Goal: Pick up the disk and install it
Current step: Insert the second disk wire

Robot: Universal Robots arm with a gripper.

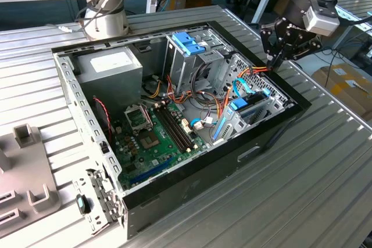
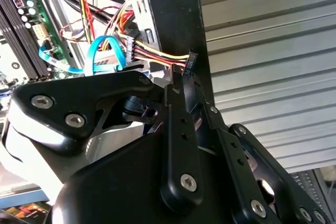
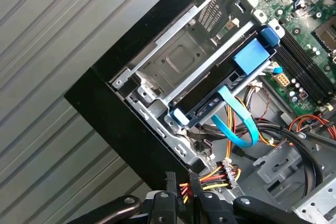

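Disk [image 3: 220,90], one of it, sits in the drive bay at the front corner of the open case [image 1: 267,137], its dark body edged by a light-blue rail with one blue tab at each end; in the exterior view it shows as a blue-edged slab [image 1: 250,111] by the case's right wall. Its long axis runs at right angles to that wall, parallel to the near black rim, and it stands on edge in the bay between the silver cage plates [image 3: 184,59]. One blue ribbon cable [image 3: 236,119] loops off its end toward the wiring. One gripper [image 1: 278,56] hangs above the case's far right corner, well apart from the disk. Its jaws pinch one black connector [image 3: 184,179] at the end of a bundle of red, yellow and black wires [image 3: 218,174], seen in both wrist views [image 2: 190,61]; the jaws are nearly together on that plug. One motherboard [image 1: 154,135] covers the case floor, with one grey power supply [image 1: 110,68] in the far corner and one darker blue bracket [image 1: 189,43] atop the upright metal cage. The case rests on a ribbed metal tabletop [image 1: 325,166]. One arm base [image 1: 107,18] stands behind the case.
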